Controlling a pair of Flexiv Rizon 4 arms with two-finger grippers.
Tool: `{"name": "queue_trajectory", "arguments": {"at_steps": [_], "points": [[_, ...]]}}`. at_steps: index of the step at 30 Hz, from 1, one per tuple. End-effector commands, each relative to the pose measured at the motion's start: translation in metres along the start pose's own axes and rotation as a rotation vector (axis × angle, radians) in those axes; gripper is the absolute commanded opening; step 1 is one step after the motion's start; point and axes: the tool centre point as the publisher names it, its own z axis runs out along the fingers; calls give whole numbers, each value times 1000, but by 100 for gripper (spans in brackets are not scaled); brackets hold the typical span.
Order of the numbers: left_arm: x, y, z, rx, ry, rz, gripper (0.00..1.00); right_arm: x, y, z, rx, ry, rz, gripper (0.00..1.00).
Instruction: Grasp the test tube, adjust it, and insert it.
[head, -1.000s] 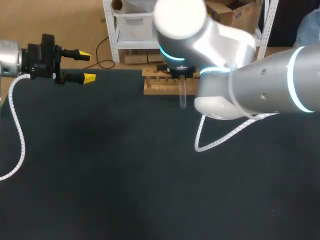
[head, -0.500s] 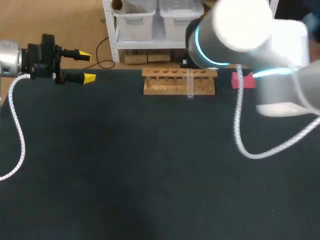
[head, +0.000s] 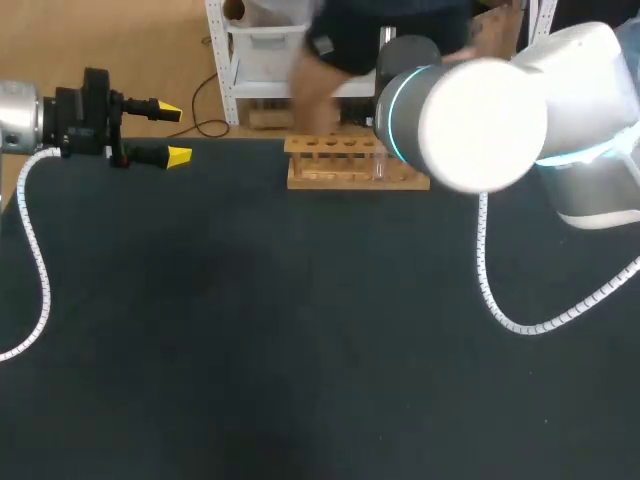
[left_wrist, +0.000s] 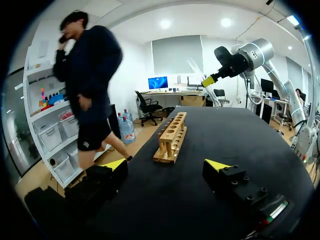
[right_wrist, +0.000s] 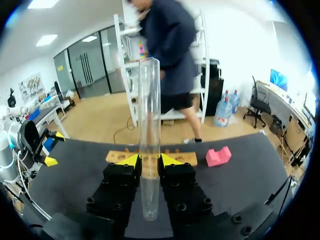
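a clear test tube (right_wrist: 149, 125) is held in the right gripper (right_wrist: 149, 160), clamped from both sides by the yellow-tipped fingers (right_wrist: 131, 160), with its closed round end seen behind them and its open end pointing out ahead. just beyond the fingertips a wooden rack (right_wrist: 184, 157) is seen lying on the black table (right_wrist: 240, 185). a pink block (right_wrist: 218, 156) is set near the rack's end. farther off over the table the left gripper (right_wrist: 54, 148) is seen, its yellow tips spread apart.

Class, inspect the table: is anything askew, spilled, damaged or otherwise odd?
Nothing stands out. The wooden rack sits flat and whole; the test tube looks intact, clamped in the right gripper; nothing is spilled on the table.
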Motion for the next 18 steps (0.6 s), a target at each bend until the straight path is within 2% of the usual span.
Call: {"name": "queue_trajectory", "arguments": {"at_steps": [1, 13, 18], "points": [[1, -1, 0, -3, -2, 2, 100, -8, -2, -1, -14, -212, -3, 0], [1, -1, 0, -3, -2, 2, 100, -35, -10, 22, -18, -306, 15, 0], [1, -1, 0, -3, -2, 2, 100, -41, -11, 35, 23, -349, -18, 0]]}}
